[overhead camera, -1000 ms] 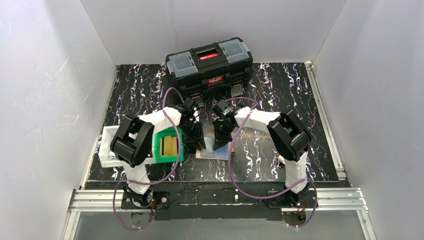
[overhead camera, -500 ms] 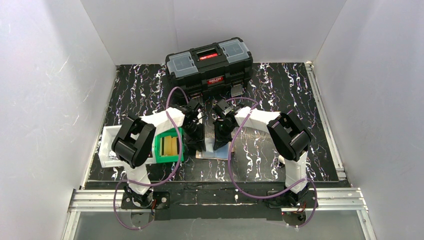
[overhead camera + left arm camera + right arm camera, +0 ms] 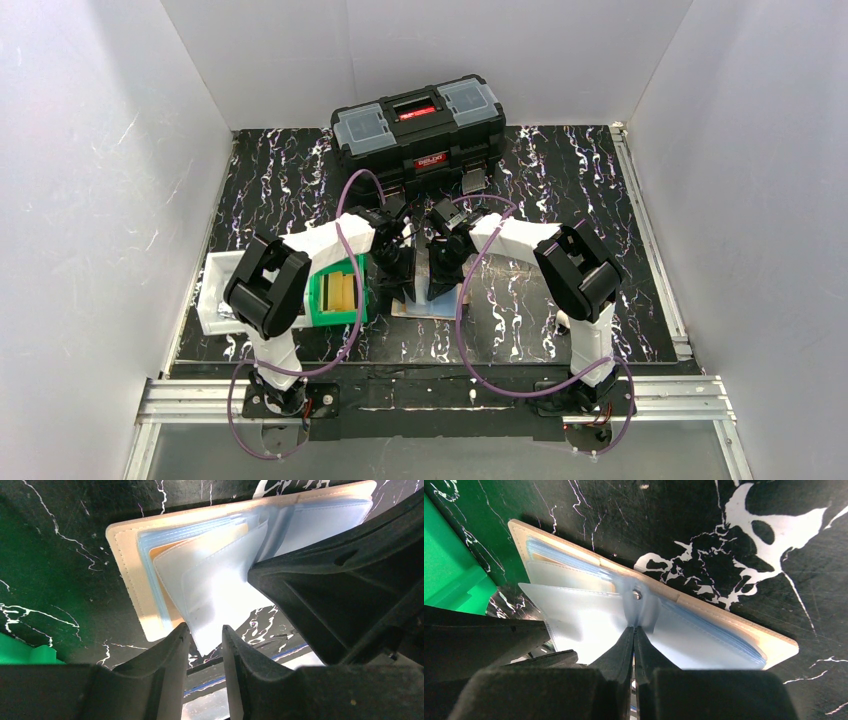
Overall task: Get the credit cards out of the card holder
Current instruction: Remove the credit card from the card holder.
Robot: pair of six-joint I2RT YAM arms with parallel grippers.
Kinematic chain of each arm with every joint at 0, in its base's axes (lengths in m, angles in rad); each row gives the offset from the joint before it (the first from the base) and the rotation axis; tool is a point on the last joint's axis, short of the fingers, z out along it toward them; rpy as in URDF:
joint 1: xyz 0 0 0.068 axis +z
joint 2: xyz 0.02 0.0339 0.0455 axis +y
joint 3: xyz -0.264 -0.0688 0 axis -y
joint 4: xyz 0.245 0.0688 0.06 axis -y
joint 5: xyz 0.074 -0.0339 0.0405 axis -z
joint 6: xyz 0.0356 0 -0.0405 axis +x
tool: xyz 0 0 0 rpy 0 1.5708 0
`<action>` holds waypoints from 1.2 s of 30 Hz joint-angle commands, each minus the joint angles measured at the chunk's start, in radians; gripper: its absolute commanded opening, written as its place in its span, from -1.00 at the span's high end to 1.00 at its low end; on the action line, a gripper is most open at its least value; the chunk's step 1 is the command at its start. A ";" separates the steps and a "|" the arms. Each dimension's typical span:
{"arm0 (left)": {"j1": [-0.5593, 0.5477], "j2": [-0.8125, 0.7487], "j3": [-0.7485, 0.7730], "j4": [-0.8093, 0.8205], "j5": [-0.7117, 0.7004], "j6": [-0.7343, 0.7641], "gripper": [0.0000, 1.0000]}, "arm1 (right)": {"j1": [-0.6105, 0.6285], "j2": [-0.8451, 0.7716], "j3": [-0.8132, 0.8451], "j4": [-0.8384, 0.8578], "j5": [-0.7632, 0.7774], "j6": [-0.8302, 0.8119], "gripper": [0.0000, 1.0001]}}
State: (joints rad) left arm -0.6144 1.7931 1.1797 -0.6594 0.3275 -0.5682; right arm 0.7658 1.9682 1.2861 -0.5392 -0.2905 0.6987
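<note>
1. Your left gripper (image 3: 202, 632) has its two black fingers a little apart. The corner of one see-through bluish plastic sleeve (image 3: 215, 585) pokes in between them, but they do not squeeze it.
2. Your right gripper (image 3: 634, 630) is pinched tight on the middle fold of the sleeves, just below the small metal stud (image 3: 637, 595).
3. The sleeves belong to the flat, tan, leather-like card holder (image 3: 125, 570). It lies open on the black table with white streaks (image 3: 560, 170), right under both grippers. Its long side runs left to right.
4. The thin orange-tan card (image 3: 159, 554) sits in a pocket in the left half, on the side of the green plastic bin (image 3: 449, 560). So the left gripper is the nearer one.
5. The sleeves look shiny and floppy. The cover looks stiffer, with a stitched edge. You cannot tell a blue card from the bluish sleeves.
</note>
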 commanded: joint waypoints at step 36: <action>-0.083 -0.049 0.079 0.031 -0.005 -0.108 0.65 | -0.145 -0.404 -0.112 -0.101 0.120 -0.043 0.14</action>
State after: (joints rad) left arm -0.6720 1.7321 1.1995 -0.6212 0.3218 -0.6731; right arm 0.6495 1.6302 1.2255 -0.6048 -0.1875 0.6750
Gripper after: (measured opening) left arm 0.133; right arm 0.427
